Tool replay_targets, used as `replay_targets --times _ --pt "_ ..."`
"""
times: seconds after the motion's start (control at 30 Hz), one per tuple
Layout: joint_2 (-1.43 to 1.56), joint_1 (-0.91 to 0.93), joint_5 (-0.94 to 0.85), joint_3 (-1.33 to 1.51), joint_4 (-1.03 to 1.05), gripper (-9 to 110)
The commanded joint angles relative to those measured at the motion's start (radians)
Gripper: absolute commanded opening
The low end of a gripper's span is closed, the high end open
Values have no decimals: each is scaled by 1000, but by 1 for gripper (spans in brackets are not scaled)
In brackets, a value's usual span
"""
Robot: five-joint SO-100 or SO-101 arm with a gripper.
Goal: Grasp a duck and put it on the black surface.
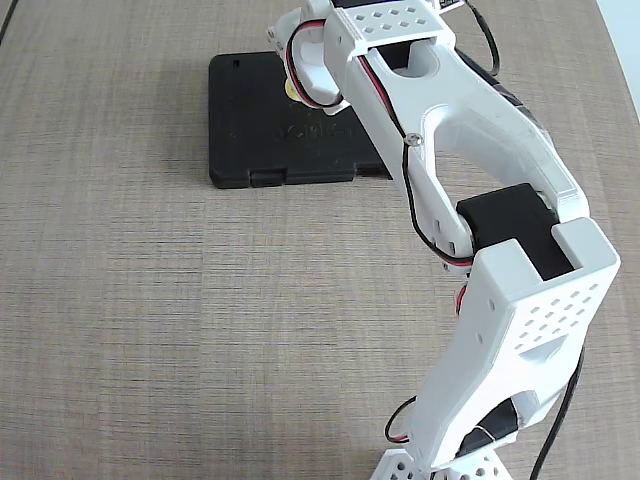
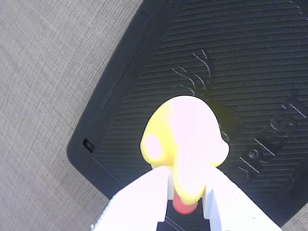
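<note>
Gripping the duck point(image 2: 185, 139), the closed claw point(image 2: 185, 197) hangs above the black surface point(image 2: 269, 57), embossed "REST".

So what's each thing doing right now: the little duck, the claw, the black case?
duck: pinched between the white fingers, over the case; contact with the case cannot be told.
gripper: shut on the duck.
black case: flat on the table, closed, latch tabs on its near edge.
table: woven-textured, bears the case.
</note>
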Motion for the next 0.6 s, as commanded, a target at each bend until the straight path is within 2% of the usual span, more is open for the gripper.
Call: replay_targets --times 0.0,0.13,0.23,0.37,0.57 --pt "12 0 -3 -46 -8 8" --pt "25 6 -2 -40 -9 18" --pt "66 8 0 -46 3 20" --pt "314 41 9 -2 9 16" --pt "848 152 92 143 74 5"
